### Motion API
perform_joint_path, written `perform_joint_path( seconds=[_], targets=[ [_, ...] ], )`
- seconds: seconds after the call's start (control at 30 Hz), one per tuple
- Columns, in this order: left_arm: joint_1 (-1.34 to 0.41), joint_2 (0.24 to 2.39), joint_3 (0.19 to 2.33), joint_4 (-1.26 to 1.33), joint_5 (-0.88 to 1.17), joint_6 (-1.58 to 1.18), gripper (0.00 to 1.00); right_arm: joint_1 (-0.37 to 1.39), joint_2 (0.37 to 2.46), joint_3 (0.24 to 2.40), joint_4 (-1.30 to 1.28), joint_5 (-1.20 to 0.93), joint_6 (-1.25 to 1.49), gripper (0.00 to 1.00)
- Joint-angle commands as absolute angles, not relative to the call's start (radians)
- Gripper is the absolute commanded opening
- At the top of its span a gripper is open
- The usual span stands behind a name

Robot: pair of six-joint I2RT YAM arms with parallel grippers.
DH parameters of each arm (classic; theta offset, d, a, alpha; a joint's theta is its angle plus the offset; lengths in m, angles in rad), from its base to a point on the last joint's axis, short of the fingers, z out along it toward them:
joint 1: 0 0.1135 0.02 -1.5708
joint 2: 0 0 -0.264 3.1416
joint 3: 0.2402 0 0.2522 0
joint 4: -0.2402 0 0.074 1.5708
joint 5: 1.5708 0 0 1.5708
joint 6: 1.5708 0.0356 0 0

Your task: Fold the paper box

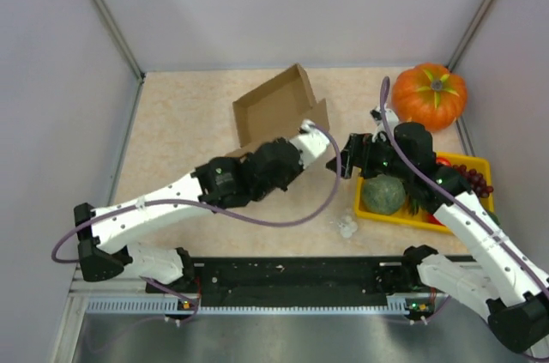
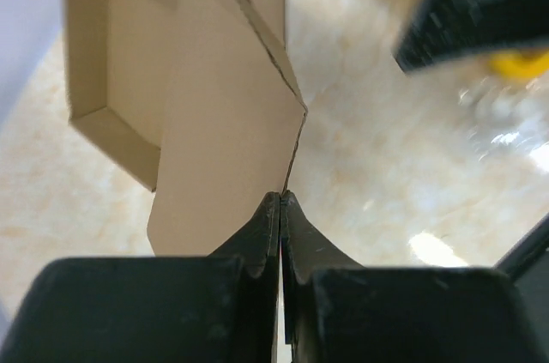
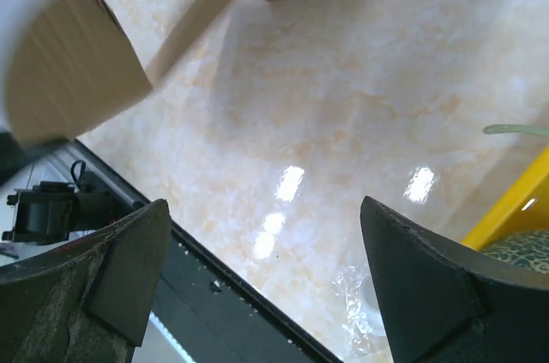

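The left hand (image 2: 281,202) is clenched on the edge of a flap of the paper box (image 2: 214,114). From above, its fingertips are hidden under the wrist. The right hand (image 3: 274,281) is spread wide and empty, and a blurred, cut-off flap is seen beyond it. The box is found toward the far middle of the surface (image 1: 171,118), its near side covered by the left arm. Its long axis is laid from near-left to far-right, with the hollow turned upward.

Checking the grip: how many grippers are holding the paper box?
1. The left gripper is shut on the edge of a flap of the paper box; the right gripper is open, apart from the box, holding nothing.
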State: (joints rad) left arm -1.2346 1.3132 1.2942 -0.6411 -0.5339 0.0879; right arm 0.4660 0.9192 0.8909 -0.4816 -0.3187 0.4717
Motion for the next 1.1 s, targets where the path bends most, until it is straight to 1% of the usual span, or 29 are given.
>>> perform_joint_path(
  seconds=[0.0, 0.03, 0.13, 0.2, 0.27, 0.3, 0.4, 0.47, 0.57, 0.6, 0.67, 0.77, 0.87, 0.9, 1.0, 1.07],
  targets=[
    [-1.115, 1.308, 1.551, -0.712, -0.217, -0.122, 0.00, 0.454, 0.809, 0.815, -0.413, -0.293, 0.451, 0.93],
    [-1.064, 1.336, 1.607, -0.762, -0.172, -0.145, 0.00, 0.456, 0.780, 0.784, -0.347, -0.305, 0.466, 0.94],
    [-0.973, 1.451, 1.793, -0.814, -0.037, -0.238, 0.00, 0.462, 0.689, 0.692, -0.267, -0.328, 0.514, 0.96],
    [-0.931, 1.529, 1.894, -0.848, 0.036, -0.329, 0.00, 0.521, 0.677, 0.661, -0.175, -0.337, 0.531, 0.97],
    [-0.873, 1.584, 1.936, -0.833, 0.064, -0.430, 0.00, 0.595, 0.699, 0.681, -0.188, -0.287, 0.497, 0.98],
    [-0.853, 1.594, 1.953, -0.815, 0.089, -0.467, 0.00, 0.667, 0.709, 0.718, -0.207, -0.223, 0.480, 0.98],
    [-0.784, 1.618, 1.970, -0.761, 0.088, -0.604, 0.00, 0.745, 0.729, 0.767, -0.242, -0.151, 0.440, 0.98],
    [-0.730, 1.628, 1.967, -0.750, 0.049, -0.728, 0.00, 0.758, 0.727, 0.790, -0.267, -0.121, 0.404, 0.98],
    [-0.655, 1.577, 1.869, -0.660, 0.026, -0.889, 0.00, 0.758, 0.726, 0.787, -0.311, -0.098, 0.348, 0.98],
    [-0.628, 1.551, 1.768, -0.549, 0.020, -0.923, 0.00, 0.758, 0.729, 0.790, -0.321, -0.112, 0.338, 0.98],
    [-0.601, 1.488, 1.677, -0.462, 0.009, -1.001, 0.00, 0.772, 0.739, 0.782, -0.327, -0.118, 0.331, 0.98],
    [-0.568, 1.451, 1.609, -0.471, -0.087, -1.078, 0.00, 0.827, 0.768, 0.785, -0.322, -0.037, 0.312, 0.99],
    [-0.526, 1.396, 1.533, -0.456, -0.110, -1.159, 0.00, 0.877, 0.837, 0.799, -0.313, 0.098, 0.244, 0.99],
    [-0.506, 1.379, 1.510, -0.459, -0.148, -1.184, 0.00, 0.884, 0.880, 0.814, -0.321, 0.135, 0.226, 0.99],
    [-0.454, 1.304, 1.408, -0.431, -0.161, -1.281, 0.00, 0.900, 0.920, 0.851, -0.292, 0.170, 0.193, 0.98],
    [-0.433, 1.256, 1.365, -0.433, -0.166, -1.325, 0.00, 0.900, 0.960, 0.851, -0.228, 0.237, 0.167, 0.97]
  ],
)
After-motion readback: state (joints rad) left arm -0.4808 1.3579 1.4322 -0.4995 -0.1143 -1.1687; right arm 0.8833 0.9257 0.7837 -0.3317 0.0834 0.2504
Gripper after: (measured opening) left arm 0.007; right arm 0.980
